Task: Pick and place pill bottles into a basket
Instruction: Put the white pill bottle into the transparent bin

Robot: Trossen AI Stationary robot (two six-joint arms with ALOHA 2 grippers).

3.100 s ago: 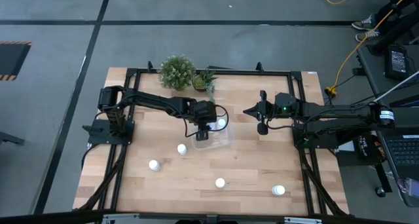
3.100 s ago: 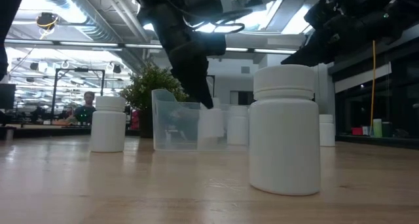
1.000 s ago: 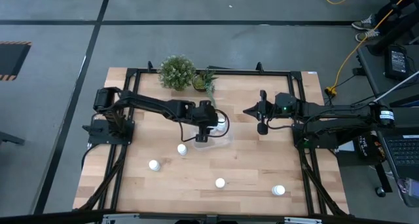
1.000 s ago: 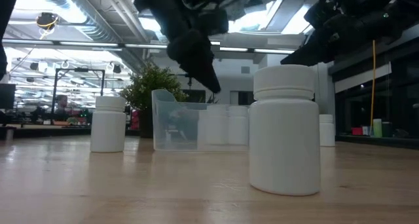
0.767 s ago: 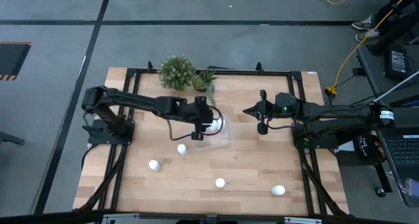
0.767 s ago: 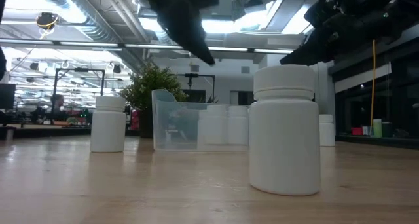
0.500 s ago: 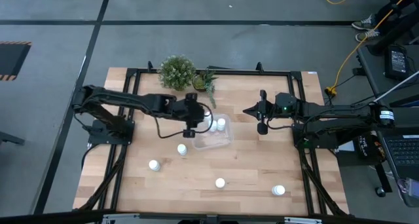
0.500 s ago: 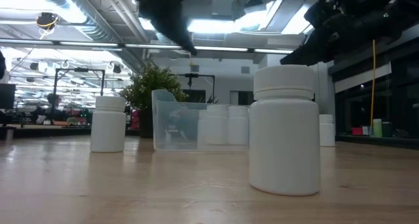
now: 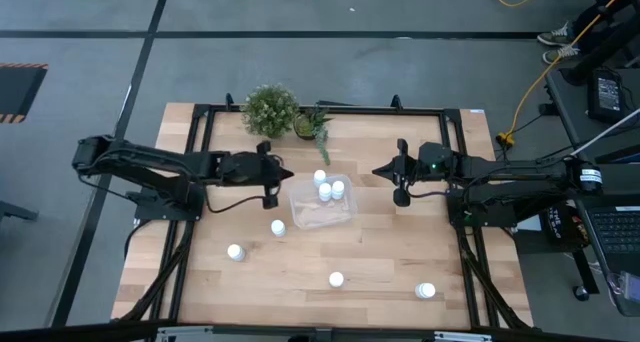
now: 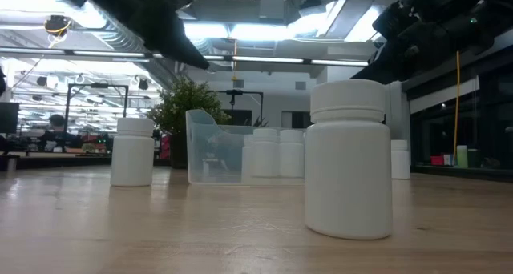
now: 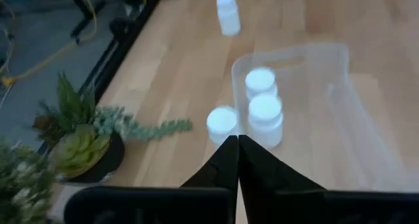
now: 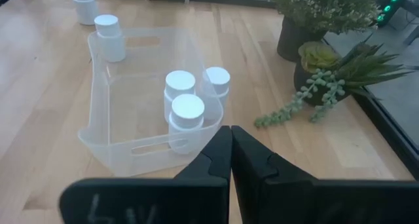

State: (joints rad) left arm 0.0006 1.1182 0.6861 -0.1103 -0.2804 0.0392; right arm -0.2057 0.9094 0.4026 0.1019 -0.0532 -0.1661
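Note:
The basket (image 9: 322,206) is a clear plastic tray on the table's middle. Two pill bottles (image 9: 326,192) (image 9: 338,188) stand in its far end. A third (image 9: 320,177) stands against its far wall, outside it as far as the left wrist view (image 11: 221,120) shows. More bottles stand on the bare wood nearer the front (image 9: 278,227) (image 9: 235,252) (image 9: 336,279) (image 9: 426,291). My left gripper (image 9: 287,174) (image 11: 234,145) hangs shut in the air left of the basket, holding nothing. My right gripper (image 9: 378,170) (image 12: 230,135) hangs shut to the basket's right, also holding nothing.
Two potted plants (image 9: 270,110) (image 9: 312,125) stand at the table's far edge, behind the basket. A black frame (image 9: 200,112) runs round the tabletop. Bare wood lies between the basket and the front bottles.
My left gripper has drawn back from above the basket toward the table's left edge, rising a little and tipping closer to level. The basket and the bottles have stayed where they were.

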